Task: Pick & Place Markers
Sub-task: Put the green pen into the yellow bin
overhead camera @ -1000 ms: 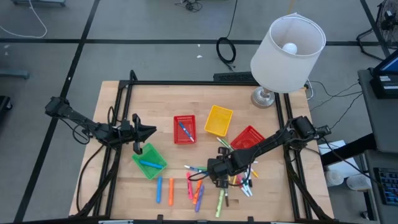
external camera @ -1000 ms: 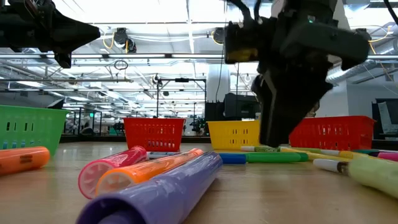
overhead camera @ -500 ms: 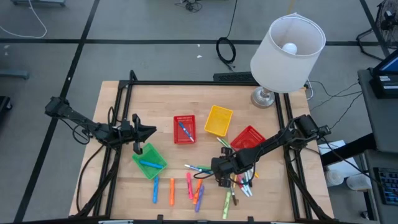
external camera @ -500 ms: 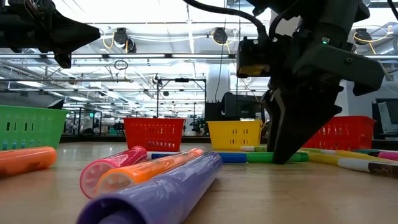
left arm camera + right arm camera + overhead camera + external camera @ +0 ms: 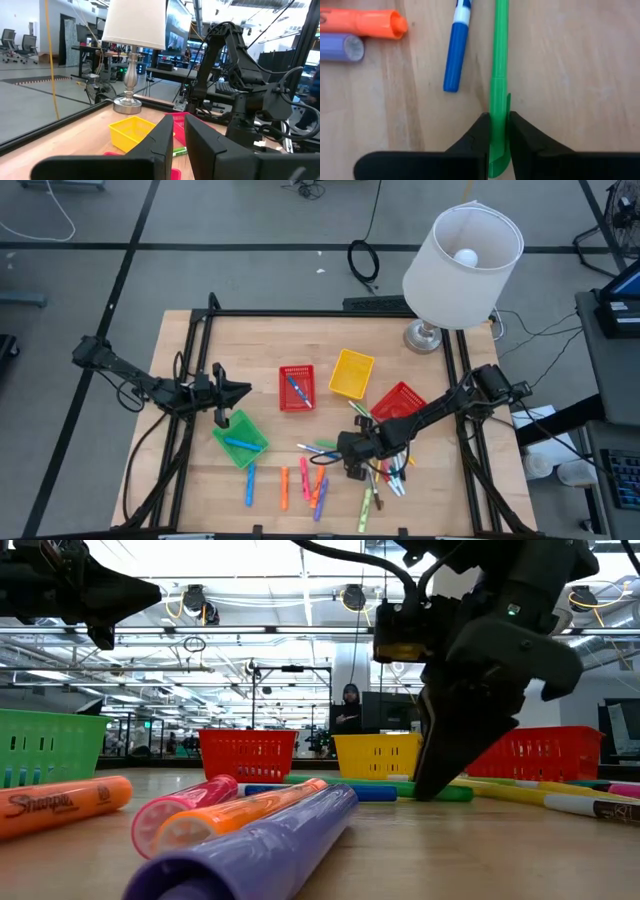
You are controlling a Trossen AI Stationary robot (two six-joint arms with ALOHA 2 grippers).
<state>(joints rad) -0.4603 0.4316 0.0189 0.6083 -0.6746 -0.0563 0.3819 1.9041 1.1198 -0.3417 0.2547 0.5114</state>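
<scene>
- Right gripper (image 5: 495, 131), at the desk's (image 5: 260, 340) five o'clock, has just closed its jaws on the green marker (image 5: 498, 60); lift follows.
- Left gripper (image 5: 238, 390) waits at nine o'clock, jaws narrow, empty.

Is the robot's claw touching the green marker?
Touching. The right wrist view shows the right gripper with both fingers pressed against the green marker.

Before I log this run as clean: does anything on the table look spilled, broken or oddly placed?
Nothing looks damaged. Loose markers lie scattered on the wooden table, as expected when sorting. The right gripper is shut on a thin green marker flat on the wood; the left gripper hovers over the green mesh basket.
</scene>
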